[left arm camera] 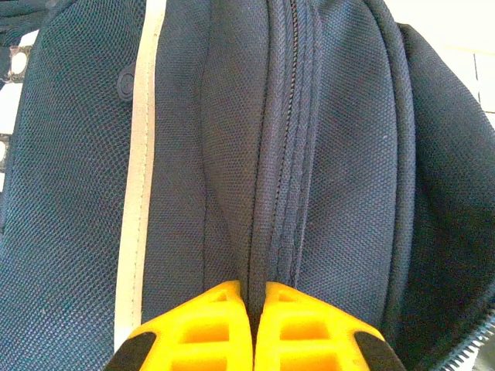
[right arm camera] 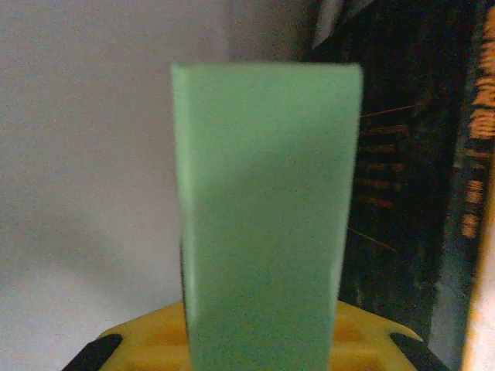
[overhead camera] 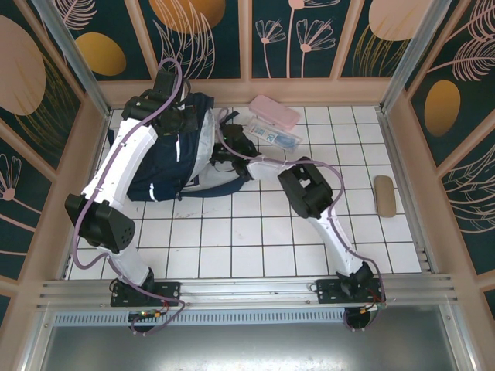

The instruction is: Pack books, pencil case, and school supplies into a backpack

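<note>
The navy backpack (overhead camera: 158,166) lies at the back left of the tiled table. My left gripper (left arm camera: 257,290) is shut on a fold of backpack (left arm camera: 340,139) fabric beside a zipper seam, and shows from above near the bag's top (overhead camera: 186,116). My right gripper (right arm camera: 259,313) is shut on the pale green book (right arm camera: 263,216), which stands upright inside the bag next to a dark brown book with gold print (right arm camera: 402,154). From above, the right gripper (overhead camera: 224,158) sits at the bag's opening. The pink pencil case (overhead camera: 274,112) and a clear packet (overhead camera: 272,134) lie right of the bag.
A small tan roll (overhead camera: 384,195) lies near the right wall. Pale grey lining (right arm camera: 85,170) is left of the green book. Wooden walls enclose the table on three sides, and the near tiles (overhead camera: 247,239) are bare between the arm bases.
</note>
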Tool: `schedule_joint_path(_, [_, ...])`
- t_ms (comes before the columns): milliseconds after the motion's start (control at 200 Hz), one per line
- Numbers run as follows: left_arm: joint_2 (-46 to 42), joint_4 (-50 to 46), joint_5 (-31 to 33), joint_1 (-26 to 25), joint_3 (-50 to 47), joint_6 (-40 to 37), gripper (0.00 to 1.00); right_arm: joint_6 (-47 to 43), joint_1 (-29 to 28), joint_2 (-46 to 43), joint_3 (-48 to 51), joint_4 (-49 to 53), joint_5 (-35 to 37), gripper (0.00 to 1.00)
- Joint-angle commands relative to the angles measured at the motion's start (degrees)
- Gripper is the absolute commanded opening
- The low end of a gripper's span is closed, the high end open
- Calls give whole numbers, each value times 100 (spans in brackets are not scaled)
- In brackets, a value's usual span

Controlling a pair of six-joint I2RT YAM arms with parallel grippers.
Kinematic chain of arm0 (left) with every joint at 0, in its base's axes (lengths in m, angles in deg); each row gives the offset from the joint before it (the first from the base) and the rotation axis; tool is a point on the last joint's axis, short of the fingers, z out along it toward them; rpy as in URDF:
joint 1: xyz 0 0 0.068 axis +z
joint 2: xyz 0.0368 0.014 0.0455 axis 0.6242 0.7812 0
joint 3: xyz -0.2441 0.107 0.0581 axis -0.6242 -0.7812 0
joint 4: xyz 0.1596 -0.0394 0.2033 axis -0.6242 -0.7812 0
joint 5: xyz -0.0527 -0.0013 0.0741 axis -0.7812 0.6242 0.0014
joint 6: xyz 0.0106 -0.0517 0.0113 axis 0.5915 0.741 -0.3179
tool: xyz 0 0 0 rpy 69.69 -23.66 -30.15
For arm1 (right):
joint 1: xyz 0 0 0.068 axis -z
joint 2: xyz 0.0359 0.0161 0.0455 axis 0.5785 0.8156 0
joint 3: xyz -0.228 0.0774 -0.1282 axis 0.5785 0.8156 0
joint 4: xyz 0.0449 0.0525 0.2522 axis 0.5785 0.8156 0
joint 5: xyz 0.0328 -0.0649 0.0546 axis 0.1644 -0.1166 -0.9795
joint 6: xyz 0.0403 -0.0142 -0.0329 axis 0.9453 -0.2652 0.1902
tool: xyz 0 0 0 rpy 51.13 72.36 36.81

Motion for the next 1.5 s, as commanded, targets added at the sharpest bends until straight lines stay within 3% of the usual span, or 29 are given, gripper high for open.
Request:
schedule_joint_path(0, [-430,883,-259,-22,316,84,0,-13,-229,323,-782,348,-284,0])
schedule_joint_path(110, [-438,887,-221,-17,316,49,0,-58,-340,502,-1045,651,-357,1])
schedule_joint_path(285, [-473,895,-247,80,311,15,0,-292,-334,292,-949,1132,-330,39])
schedule_joint_path(495, [-540,960,-410,267,272,25,0,-622,-224,-194,-615,1371,-246,56])
schedule_joint_path(880, [-683,1115,-631,483,-36,56,0,-759,46,-1038,535,1169,-101,66])
schedule_joint_path(1236, [-736,1221,-743,489,-239,109,0,-1263,113,-942,615,1899,108,68])
schedule_joint_path(1496, [-729,1220,-778,488,-257,105,0,-1458,210,-952,922,1819,81,69])
